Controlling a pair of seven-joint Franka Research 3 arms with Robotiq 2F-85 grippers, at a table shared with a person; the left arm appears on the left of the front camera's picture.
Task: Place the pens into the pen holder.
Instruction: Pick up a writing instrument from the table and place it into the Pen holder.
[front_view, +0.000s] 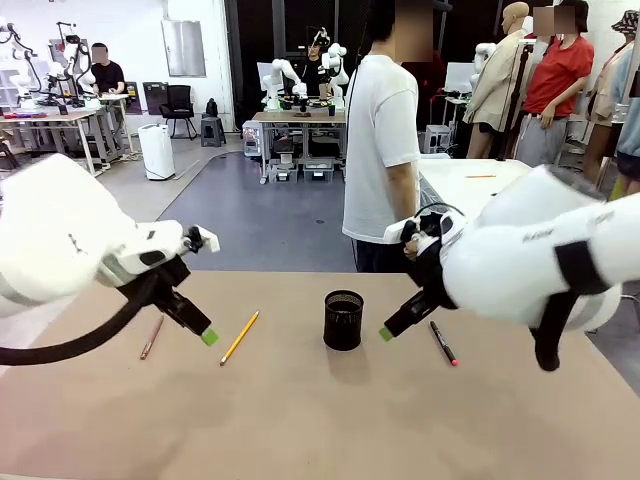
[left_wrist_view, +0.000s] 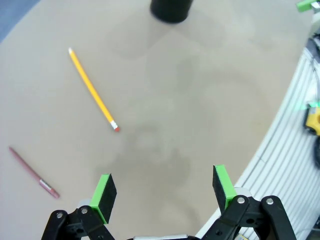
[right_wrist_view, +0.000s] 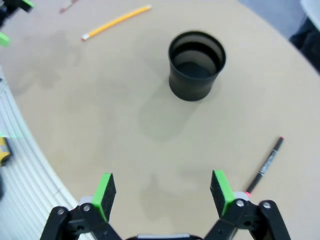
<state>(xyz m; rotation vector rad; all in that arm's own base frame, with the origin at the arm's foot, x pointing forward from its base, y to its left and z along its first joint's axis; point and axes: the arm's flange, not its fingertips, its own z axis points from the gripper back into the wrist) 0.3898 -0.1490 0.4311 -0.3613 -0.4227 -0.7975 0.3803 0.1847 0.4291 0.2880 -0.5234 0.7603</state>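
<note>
The black mesh pen holder (front_view: 343, 319) stands upright at the table's middle, its inside bare in the right wrist view (right_wrist_view: 196, 65). A yellow pencil (front_view: 239, 337) lies left of it, and a reddish-brown pen (front_view: 152, 337) lies farther left. A black marker with a red tip (front_view: 443, 342) lies to the holder's right. My left gripper (front_view: 207, 336) hovers open between the reddish pen and the pencil (left_wrist_view: 92, 91). My right gripper (front_view: 386, 332) hovers open between the holder and the marker (right_wrist_view: 265, 165). Neither holds anything. The reddish pen (left_wrist_view: 33, 173) sits left of my left gripper (left_wrist_view: 162, 190).
A person in a white shirt (front_view: 383, 150) stands at the table's far edge behind the holder. The tan tabletop (front_view: 320, 420) is bare toward the near side. Other tables and people stand far behind.
</note>
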